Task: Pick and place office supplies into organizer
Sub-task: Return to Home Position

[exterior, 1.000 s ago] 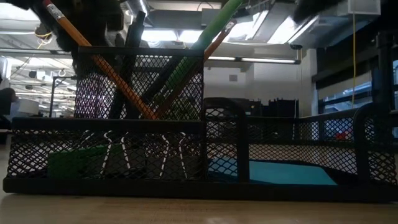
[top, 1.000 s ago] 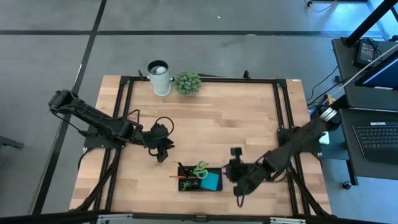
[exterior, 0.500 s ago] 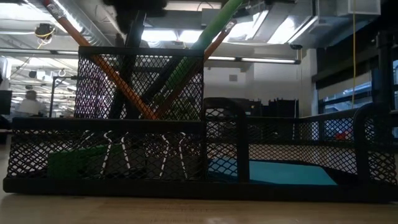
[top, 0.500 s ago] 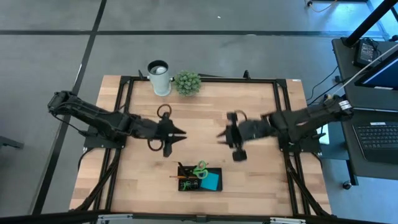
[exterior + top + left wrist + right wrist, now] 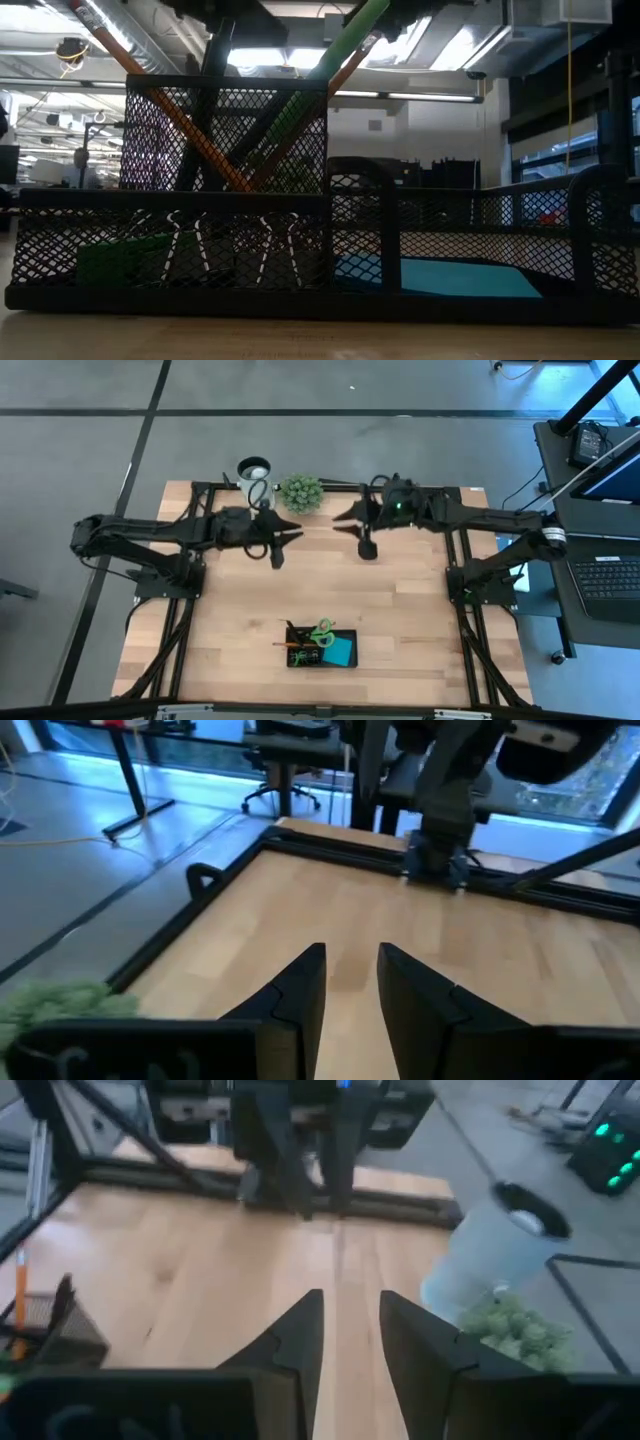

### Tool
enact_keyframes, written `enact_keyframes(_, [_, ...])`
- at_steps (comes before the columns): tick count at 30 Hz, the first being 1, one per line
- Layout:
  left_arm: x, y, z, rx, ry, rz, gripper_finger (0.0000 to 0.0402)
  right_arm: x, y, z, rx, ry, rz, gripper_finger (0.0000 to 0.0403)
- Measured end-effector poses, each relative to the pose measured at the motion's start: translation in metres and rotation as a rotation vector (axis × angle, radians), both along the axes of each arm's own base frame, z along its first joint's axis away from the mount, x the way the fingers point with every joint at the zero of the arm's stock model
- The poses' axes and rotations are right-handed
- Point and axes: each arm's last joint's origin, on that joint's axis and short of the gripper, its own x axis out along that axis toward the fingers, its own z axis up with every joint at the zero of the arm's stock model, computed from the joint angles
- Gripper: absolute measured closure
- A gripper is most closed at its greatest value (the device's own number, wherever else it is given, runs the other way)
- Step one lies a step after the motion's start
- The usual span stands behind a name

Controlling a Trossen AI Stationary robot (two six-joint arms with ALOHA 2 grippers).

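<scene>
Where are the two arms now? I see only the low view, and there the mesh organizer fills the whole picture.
Observer: Both are over the far half of the table, away from the organizer. The left gripper and the right gripper point at each other.
Operator: Do they carry anything?
Observer: No. Each wrist view shows its gripper open, with only bare wood in the gap.
Operator: What else stands on the table?
Observer: A white cup and a potted plant, side by side at the far edge. The organizer sits near the front edge.
</scene>
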Motion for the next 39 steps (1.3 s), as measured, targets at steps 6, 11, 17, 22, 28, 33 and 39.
enact_keyframes(6, [-0.037,0.009,0.021,0.035,-0.075,0.020,0.0313,-0.026,-0.025,-0.003,0.024,-0.089,0.001,0.0299])
enact_keyframes(11, [-0.075,0.001,0.025,0.025,-0.179,0.015,0.0313,-0.074,-0.022,-0.029,0.032,-0.217,-0.074,0.0299])
enact_keyframes(17, [-0.112,-0.012,0.006,-0.023,-0.250,0.045,0.0313,-0.142,-0.007,-0.040,0.030,-0.315,-0.214,0.0299])
enact_keyframes(22, [-0.130,-0.017,-0.013,-0.016,-0.284,0.075,0.0313,-0.181,0.006,-0.057,0.061,-0.410,-0.268,0.0299])
enact_keyframes(28, [-0.139,-0.020,-0.034,-0.020,-0.298,0.051,0.0313,-0.203,0.015,-0.080,0.081,-0.482,-0.268,0.0299])
enact_keyframes(33, [-0.143,-0.020,-0.052,0.004,-0.329,0.069,0.0313,-0.211,0.018,-0.096,0.076,-0.503,-0.265,0.0299])
enact_keyframes(39, [-0.146,-0.020,-0.070,-0.014,-0.365,0.077,0.0313,-0.214,0.019,-0.112,0.069,-0.534,-0.262,0.0299])
